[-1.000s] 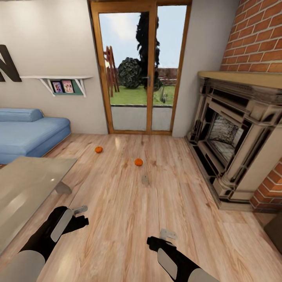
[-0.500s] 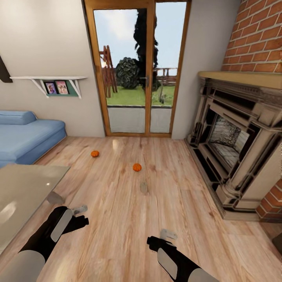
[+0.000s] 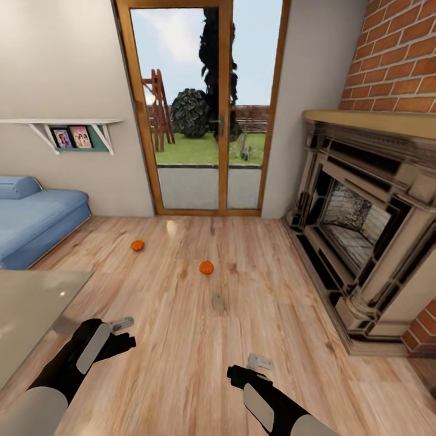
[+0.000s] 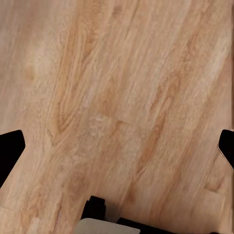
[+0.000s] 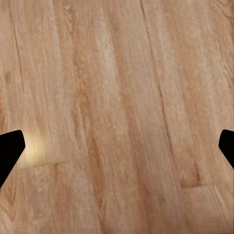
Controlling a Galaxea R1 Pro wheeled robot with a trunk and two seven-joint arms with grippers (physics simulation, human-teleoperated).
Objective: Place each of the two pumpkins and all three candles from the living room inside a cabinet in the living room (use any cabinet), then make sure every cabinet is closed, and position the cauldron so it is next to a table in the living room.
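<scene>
The robot has rolled nearer the two pumpkins (image 3: 206, 267) on the floor (image 3: 181, 339); both tools, left (image 3: 123, 324) and right (image 3: 259, 363), hang spread, empty. Fetching comes next.

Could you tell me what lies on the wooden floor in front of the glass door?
Two pumpkins rest on the floor, apart from each other. Nearer the robot sits a small tan object, possibly a candle; it is too blurred to confirm. Nothing covers them.

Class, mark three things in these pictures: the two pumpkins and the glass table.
left pumpkin (image 3: 137, 245), head view, middle of its ribbed side
right pumpkin (image 3: 206, 267), head view, middle of its body
glass table (image 3: 30, 303), head view, bare top
</scene>
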